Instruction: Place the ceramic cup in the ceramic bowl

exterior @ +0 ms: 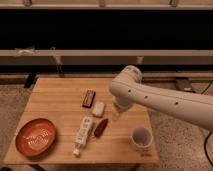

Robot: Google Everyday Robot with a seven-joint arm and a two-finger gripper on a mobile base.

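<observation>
The ceramic cup [141, 138], small and white with a greyish inside, stands upright near the table's front right corner. The ceramic bowl [36, 136], wide, shallow and orange-red with pale swirl lines, sits at the front left corner. My gripper [117, 109] hangs from the white arm over the middle right of the table. It is behind and to the left of the cup, apart from it, and far to the right of the bowl. It holds nothing that I can see.
On the wooden table [55, 95] lie a brown bar [89, 98], a small white packet [98, 108], a reddish-brown oval item [101, 126] and a white remote-like stick [83, 132], all between the bowl and the cup. A pale railing runs behind the table.
</observation>
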